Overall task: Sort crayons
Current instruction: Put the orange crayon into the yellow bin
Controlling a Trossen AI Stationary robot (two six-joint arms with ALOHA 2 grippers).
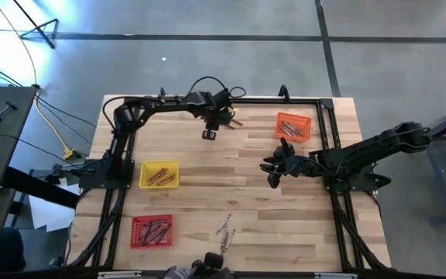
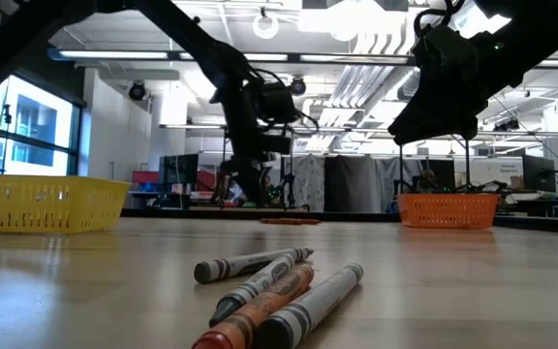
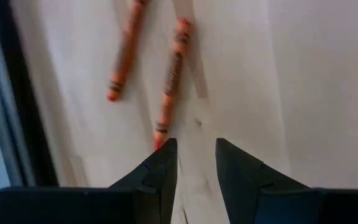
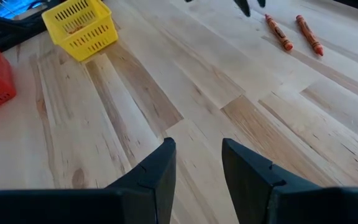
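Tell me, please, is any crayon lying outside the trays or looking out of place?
Yes. Two orange crayons lie loose on the table near its far edge, just below the open left gripper. A small group of crayons lies loose near the front edge. Nothing looks spilled or damaged.

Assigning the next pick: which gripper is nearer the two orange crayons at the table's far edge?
Left. The left gripper hovers open right beside the two orange crayons; the right gripper waits mid-table, well away.
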